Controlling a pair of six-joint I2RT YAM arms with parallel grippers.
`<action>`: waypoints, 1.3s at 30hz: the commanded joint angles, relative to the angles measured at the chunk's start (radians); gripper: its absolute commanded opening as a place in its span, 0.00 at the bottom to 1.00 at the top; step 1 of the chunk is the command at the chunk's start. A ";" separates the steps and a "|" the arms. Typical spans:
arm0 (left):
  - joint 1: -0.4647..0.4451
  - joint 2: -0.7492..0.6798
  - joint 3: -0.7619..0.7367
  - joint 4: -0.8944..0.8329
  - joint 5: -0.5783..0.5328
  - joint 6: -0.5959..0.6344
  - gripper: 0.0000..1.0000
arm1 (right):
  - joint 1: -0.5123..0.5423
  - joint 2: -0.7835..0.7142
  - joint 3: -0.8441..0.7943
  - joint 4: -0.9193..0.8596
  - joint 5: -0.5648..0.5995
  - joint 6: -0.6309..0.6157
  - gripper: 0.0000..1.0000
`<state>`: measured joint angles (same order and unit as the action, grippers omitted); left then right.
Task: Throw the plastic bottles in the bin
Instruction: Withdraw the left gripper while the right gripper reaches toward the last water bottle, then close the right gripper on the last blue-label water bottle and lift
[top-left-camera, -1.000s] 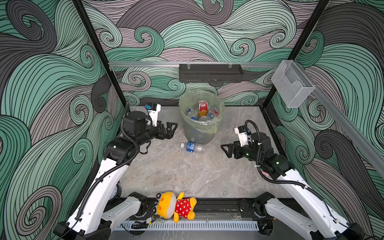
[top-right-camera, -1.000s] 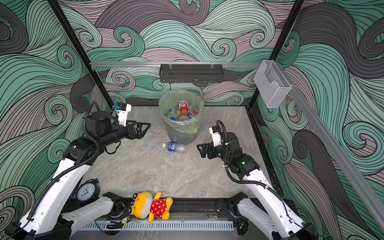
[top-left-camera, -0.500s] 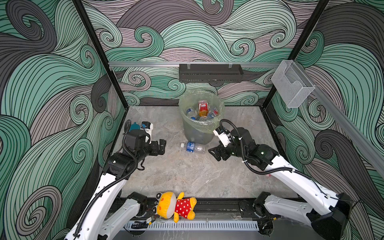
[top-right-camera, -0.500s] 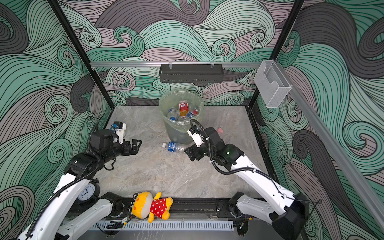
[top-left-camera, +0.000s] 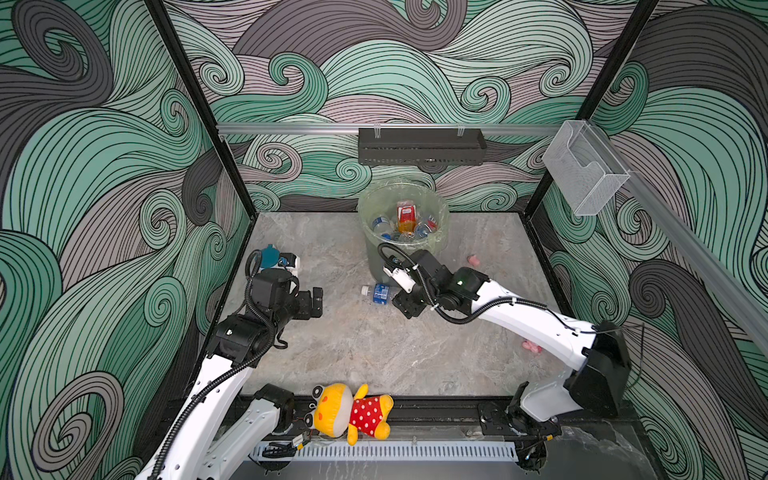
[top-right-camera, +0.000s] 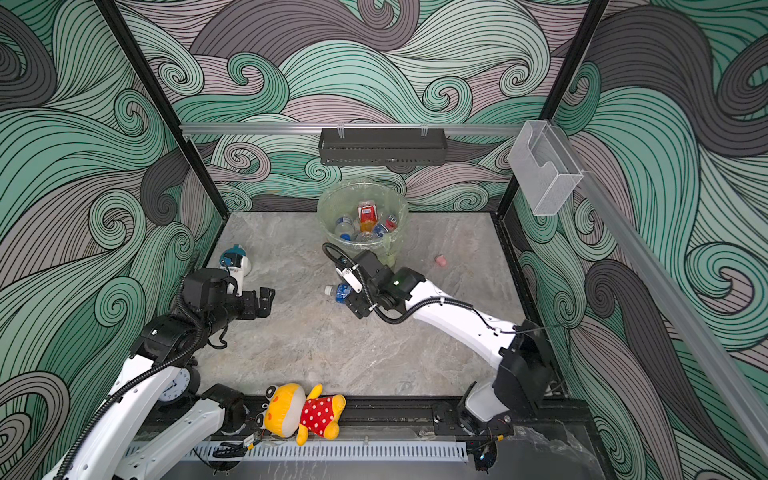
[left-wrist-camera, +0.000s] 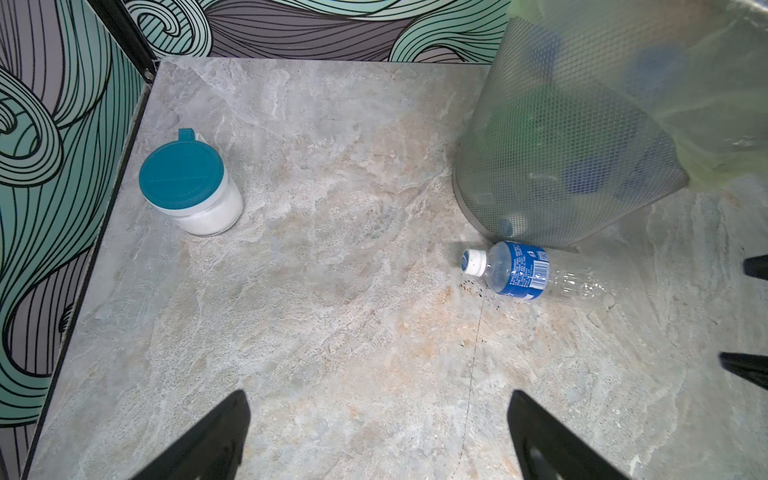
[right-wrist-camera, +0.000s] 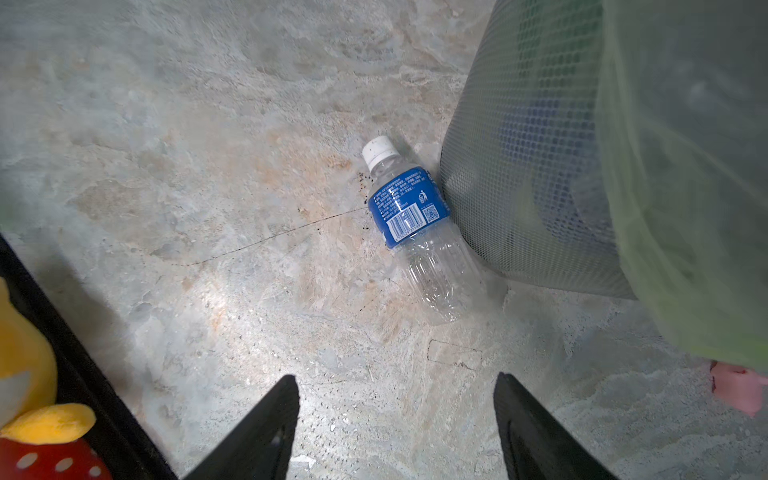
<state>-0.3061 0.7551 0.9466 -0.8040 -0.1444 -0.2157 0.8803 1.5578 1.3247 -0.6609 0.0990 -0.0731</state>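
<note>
Since a second ago your right arm has swung inward across the grey marbled table, and your left arm has drawn back from the bin. Nearest you, the yellow plush toy in a red dotted dress lies on the black front rail. Your left tool hangs over the table with its fingers spread wide and nothing between them. Your right tool points down at the table, fingers apart and empty. Just ahead of it, the clear plastic bottle with a blue label and white cap lies on its side at the foot of the round grey mesh bin lined with a pale green bag. Off to the left, a white cup with a teal lid stands upright. Inside the bin, both top views show more bottles piled up, an orange-red one on top.
</note>
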 joint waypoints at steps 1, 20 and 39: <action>0.010 -0.037 0.006 -0.042 -0.033 0.011 0.99 | 0.013 0.061 0.052 -0.064 0.083 -0.036 0.75; 0.012 -0.117 -0.028 -0.093 -0.050 0.024 0.99 | 0.062 0.367 0.185 -0.057 0.205 -0.052 0.73; 0.012 -0.129 -0.044 -0.095 -0.055 0.028 0.99 | 0.076 0.511 0.228 0.006 0.295 -0.108 0.75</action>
<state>-0.3023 0.6365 0.9028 -0.8791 -0.1799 -0.1944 0.9508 2.0342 1.5326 -0.6643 0.3782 -0.1551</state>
